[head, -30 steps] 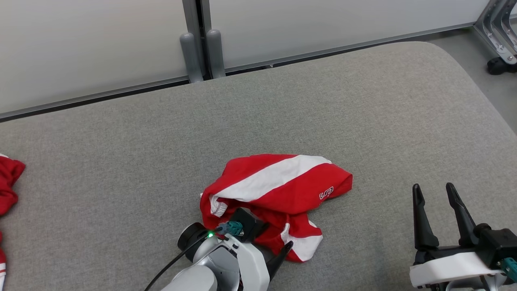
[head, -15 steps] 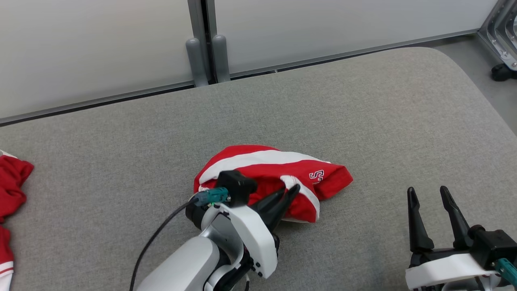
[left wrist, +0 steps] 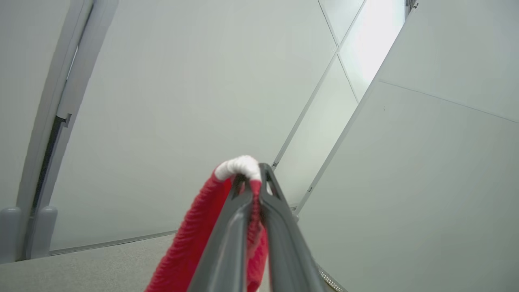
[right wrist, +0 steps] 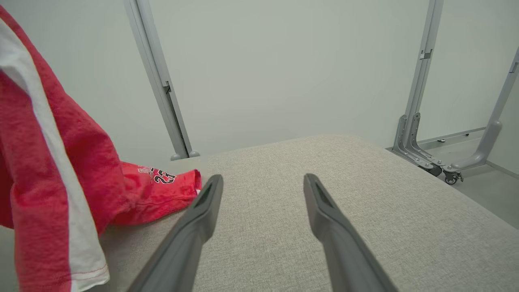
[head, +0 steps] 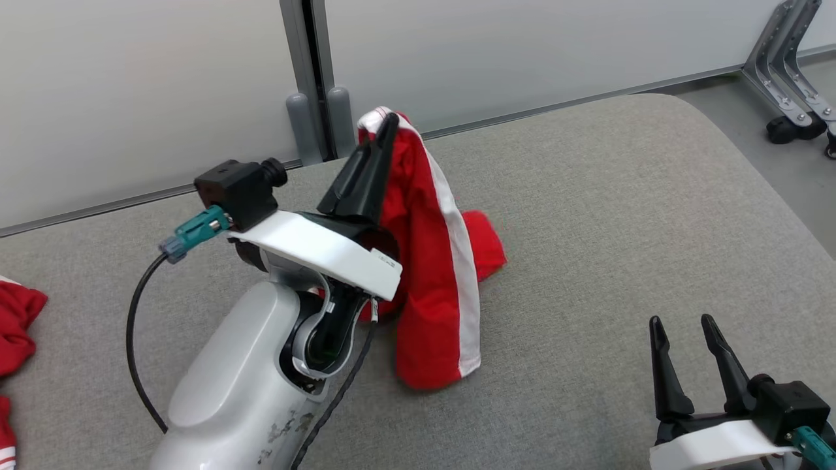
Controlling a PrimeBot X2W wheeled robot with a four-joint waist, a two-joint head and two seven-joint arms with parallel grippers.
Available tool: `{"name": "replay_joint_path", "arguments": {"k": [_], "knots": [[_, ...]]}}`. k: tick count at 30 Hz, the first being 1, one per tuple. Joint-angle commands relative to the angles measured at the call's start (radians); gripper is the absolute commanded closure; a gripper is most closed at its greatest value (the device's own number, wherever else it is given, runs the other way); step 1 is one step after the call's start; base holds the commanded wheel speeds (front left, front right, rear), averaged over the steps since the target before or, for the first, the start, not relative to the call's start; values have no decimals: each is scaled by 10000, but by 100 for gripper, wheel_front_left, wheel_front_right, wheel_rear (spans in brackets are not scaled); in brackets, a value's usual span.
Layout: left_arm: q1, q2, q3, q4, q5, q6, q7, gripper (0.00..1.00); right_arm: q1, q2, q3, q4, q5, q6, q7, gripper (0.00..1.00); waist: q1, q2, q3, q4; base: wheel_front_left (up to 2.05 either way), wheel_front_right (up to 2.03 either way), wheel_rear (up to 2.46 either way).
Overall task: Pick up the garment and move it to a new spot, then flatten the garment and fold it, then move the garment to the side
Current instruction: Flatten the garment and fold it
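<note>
Left gripper jaws pinch the garment by its ribbed white edge. Right gripper, 5 o'clock, jaws spread; its wrist view shows "23".

Pale partition panels — grey fabric surface, wheeled metal frame beyond

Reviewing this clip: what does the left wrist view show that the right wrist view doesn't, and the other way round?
Left wrist, not right wrist: the left tool shut on the red garment at its white hem. Right wrist, not left wrist: the right tool open and holding nothing, the garment's printed number, a wheeled frame. Shared: the garment, the grey padded surface, pale wall panels.
</note>
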Motion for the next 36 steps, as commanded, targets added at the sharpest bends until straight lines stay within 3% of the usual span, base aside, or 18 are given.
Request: {"name": "replay_joint_path", "arguments": {"k": [1, 10, 16, 18, 24, 27, 34, 35, 36], "knots": [[-204, -34, 107, 16, -7, 65, -204, 100, 59, -53, -40, 22, 21, 1, -53, 0, 0, -1, -14, -33, 0, 0, 0], [927, -7, 61, -224, -326, 198, -1027, 100, 157, -53, -363, -93, -49, 1, -53, 0, 0, -1, 76, 259, 0, 0, 0], [3424, 1021, 105, -1311, -671, 371, -887, 100, 297, -54, -592, -130, -113, 1, -53, 0, 0, -1, 130, 782, 0, 0, 0], [4330, 1531, 75, -1794, -1014, 160, -602, 100, 347, -53, -650, -112, -110, 1, -53, 0, 0, -1, 129, 989, 0, 0, 0], [6510, 2776, -214, -3059, -2568, -1104, 257, 100, 412, -54, -719, -63, -220, 1, -53, 0, 0, -1, 125, 1764, 0, 0, 0], [6892, 3506, -509, -2941, -2438, -1298, 383, 100, 435, -51, -741, -15, -297, 1, -53, 0, 0, -1, 110, 2169, 0, 0, 0], [6444, 3590, -1471, -1737, -2211, -1393, -325, 100, 435, -56, -614, 139, -393, 1, -53, 0, 0, -1, -18, 2869, 0, 0, 0], [6361, 3670, -1652, -1536, -2140, -1395, -451, 94, 437, -58, -592, 154, -400, 1, -53, 0, 0, -1, -46, 2914, 0, 0, 0], [6284, 3707, -1820, -1339, -2103, -1387, -589, 74, 430, -55, -552, 171, -403, 1, -53, 0, 0, -1, -63, 2947, 0, 0, 0]]}}
